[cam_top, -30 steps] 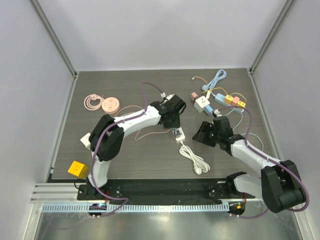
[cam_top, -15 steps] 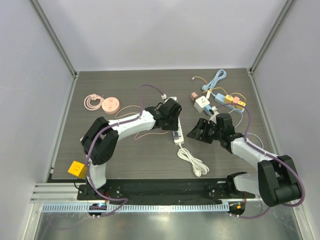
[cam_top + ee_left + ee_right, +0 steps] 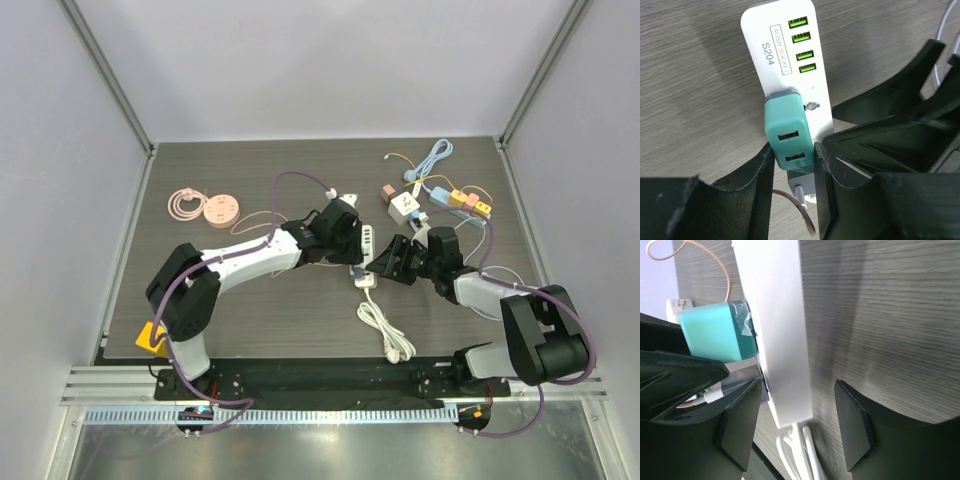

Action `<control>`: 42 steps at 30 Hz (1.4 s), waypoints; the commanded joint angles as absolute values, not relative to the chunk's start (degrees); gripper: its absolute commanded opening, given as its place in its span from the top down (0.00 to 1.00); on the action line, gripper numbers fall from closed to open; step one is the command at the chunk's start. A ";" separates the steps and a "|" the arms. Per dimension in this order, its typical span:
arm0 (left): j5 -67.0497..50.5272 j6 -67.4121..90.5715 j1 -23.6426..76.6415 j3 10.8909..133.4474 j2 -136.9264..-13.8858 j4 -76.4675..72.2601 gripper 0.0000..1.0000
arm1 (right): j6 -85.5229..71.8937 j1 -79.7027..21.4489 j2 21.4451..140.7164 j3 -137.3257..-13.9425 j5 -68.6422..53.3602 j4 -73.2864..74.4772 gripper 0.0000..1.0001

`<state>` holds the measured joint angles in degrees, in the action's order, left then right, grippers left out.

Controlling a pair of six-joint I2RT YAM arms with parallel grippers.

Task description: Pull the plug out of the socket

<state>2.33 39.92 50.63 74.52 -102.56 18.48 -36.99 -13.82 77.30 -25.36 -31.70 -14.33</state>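
right claw (image 3: 797,407) astride socket (image 3: 775,315), beside plug (image 3: 715,332)

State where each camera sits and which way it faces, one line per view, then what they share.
Top external: above and behind the bases, looking down at the table; both whole arms show.
Left wrist: on the left arm, looking down at the teal plug in the white socket strip; the left gripper pinches the plug.
Right wrist: on the right arm, looking along the strip's side; the right gripper straddles the strip, open.
Shared: both wrist views show the plug and strip.
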 commanded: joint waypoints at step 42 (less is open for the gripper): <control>8.36 43.41 35.03 64.35 -74.28 21.53 1.00 | -37.62 -8.61 59.42 -12.66 -19.42 -10.36 0.99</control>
<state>7.33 40.10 43.20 66.22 -80.34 16.14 -39.99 -8.64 60.62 -13.63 -19.66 -11.03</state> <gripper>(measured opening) 0.338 0.398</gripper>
